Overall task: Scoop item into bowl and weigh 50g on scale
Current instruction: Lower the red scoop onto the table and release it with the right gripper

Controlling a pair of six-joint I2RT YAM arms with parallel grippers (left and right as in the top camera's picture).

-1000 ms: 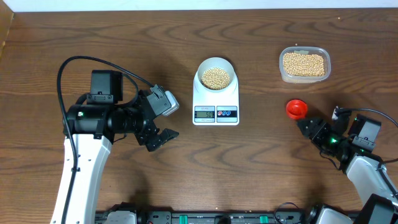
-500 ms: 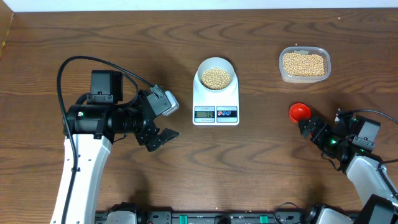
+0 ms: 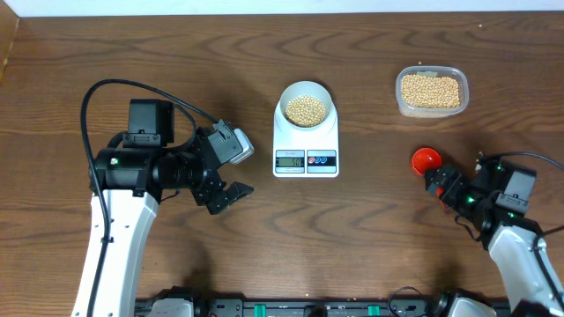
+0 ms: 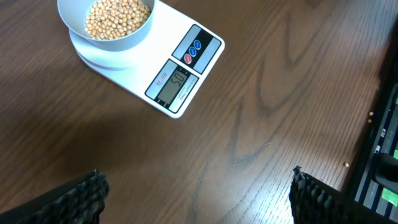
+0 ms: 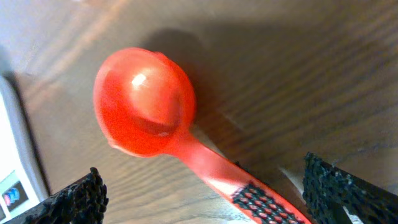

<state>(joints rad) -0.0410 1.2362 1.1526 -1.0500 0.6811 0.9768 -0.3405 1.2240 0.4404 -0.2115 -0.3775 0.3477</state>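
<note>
Tan-yellow beans (image 3: 307, 108) heap in the pale bowl (image 3: 307, 85), which sits on the 12 o'clock end of the white scale (image 3: 306, 142) at mid-table. We judge them hard, light and quick to roll, so only a scoop will move them, while the smooth bowl looks light and slippery, best pinched at its rim. At 3 o'clock from the scale lies the red scoop (image 5: 144, 102), stiff plastic, its ribbed handle the place to grip. Our right gripper (image 5: 208, 193) stands spread wide astride that handle, pinching nothing; our left gripper (image 4: 199, 194), at 8 o'clock from the scale, gapes as wide and empty
</note>
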